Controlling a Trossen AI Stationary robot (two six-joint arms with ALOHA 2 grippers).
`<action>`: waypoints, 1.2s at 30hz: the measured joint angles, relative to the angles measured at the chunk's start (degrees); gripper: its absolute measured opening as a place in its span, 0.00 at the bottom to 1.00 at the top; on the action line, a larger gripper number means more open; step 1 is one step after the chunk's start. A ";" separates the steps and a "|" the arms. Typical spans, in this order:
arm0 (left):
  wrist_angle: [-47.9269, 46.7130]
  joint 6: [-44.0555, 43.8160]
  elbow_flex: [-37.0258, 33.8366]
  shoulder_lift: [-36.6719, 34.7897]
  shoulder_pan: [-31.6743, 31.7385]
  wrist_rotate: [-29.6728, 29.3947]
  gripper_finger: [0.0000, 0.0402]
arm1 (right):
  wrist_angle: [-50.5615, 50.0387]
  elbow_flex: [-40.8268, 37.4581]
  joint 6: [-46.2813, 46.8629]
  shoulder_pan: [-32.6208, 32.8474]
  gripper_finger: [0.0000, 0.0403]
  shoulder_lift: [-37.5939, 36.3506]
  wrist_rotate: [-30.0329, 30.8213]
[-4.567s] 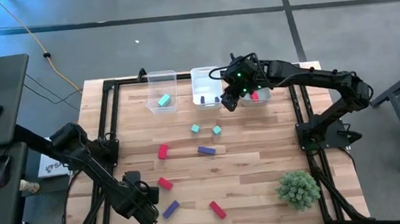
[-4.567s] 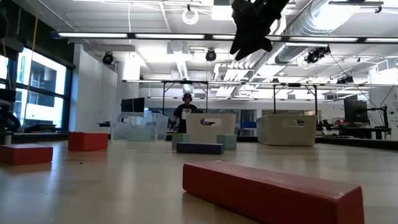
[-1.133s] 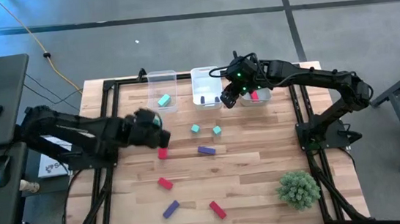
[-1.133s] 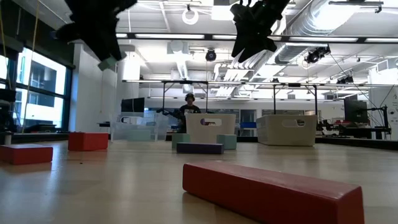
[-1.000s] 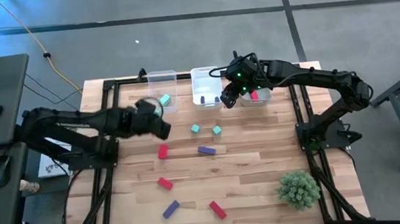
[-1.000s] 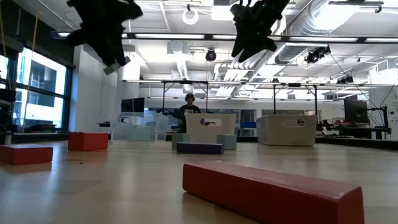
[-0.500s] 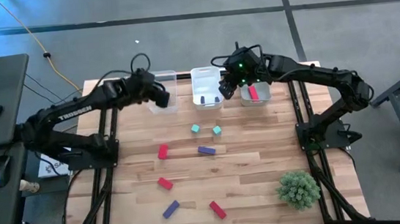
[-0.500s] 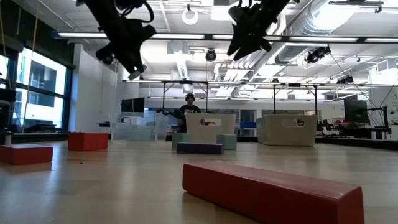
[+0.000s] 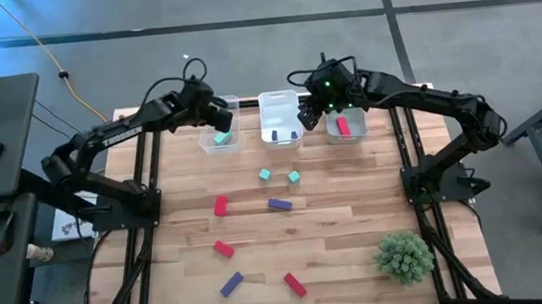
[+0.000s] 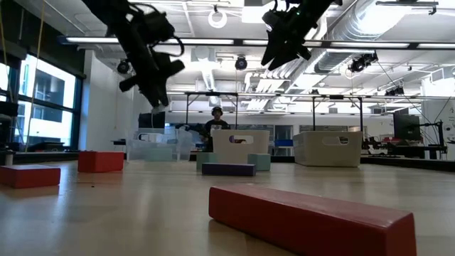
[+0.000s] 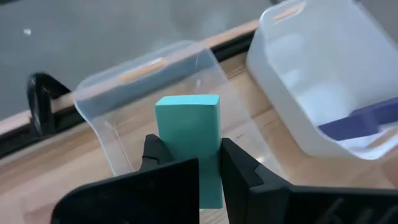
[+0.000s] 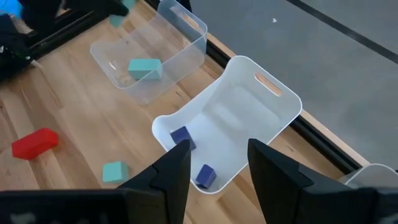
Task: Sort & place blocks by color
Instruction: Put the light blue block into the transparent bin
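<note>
Three bins stand in a row at the far edge of the desk (image 9: 357, 214). The white middle bin (image 9: 277, 101) is the landmark here. It holds two purple blocks (image 12: 194, 157). The clear bin (image 9: 220, 105) just left of it holds one teal block (image 12: 145, 67). The bin on the right of it (image 9: 347, 137) holds a red block (image 9: 342, 125).

The left gripper (image 11: 208, 167) hangs over the clear bin, left of the white bin. Its jaws are clamped on a second teal block (image 11: 188, 134), which stands upright between the two fingers (image 11: 239, 168) above that bin.

The right gripper (image 12: 217, 171) hangs over the right part of the white bin. Its jaws stand partly apart, and nothing shows between them.

On the desk in front of the white bin lie two small teal cubes (image 9: 278, 175). A little nearer lie a purple bar (image 9: 279, 204) and a red block (image 9: 220, 206). Still nearer lie another red block (image 9: 223, 247), a second purple bar (image 9: 231, 284) and a red bar (image 9: 295, 284).
</note>
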 joint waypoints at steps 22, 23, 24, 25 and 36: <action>1.62 1.04 0.00 14.34 0.60 4.72 0.01 | -0.01 0.00 -0.28 0.01 0.37 0.00 0.00; 1.63 1.37 0.00 14.57 0.60 4.72 0.01 | -0.02 0.00 0.14 0.00 0.37 0.00 -0.01; 1.64 1.82 0.00 14.79 0.60 4.72 0.02 | -0.02 0.00 0.61 0.00 0.37 0.00 -0.01; 1.63 1.95 0.00 15.04 0.60 4.70 0.02 | -0.02 0.00 0.94 0.00 0.37 0.00 -0.02; 1.53 1.94 0.00 15.94 0.60 7.35 0.17 | -0.03 0.00 0.96 0.12 0.37 0.00 -7.52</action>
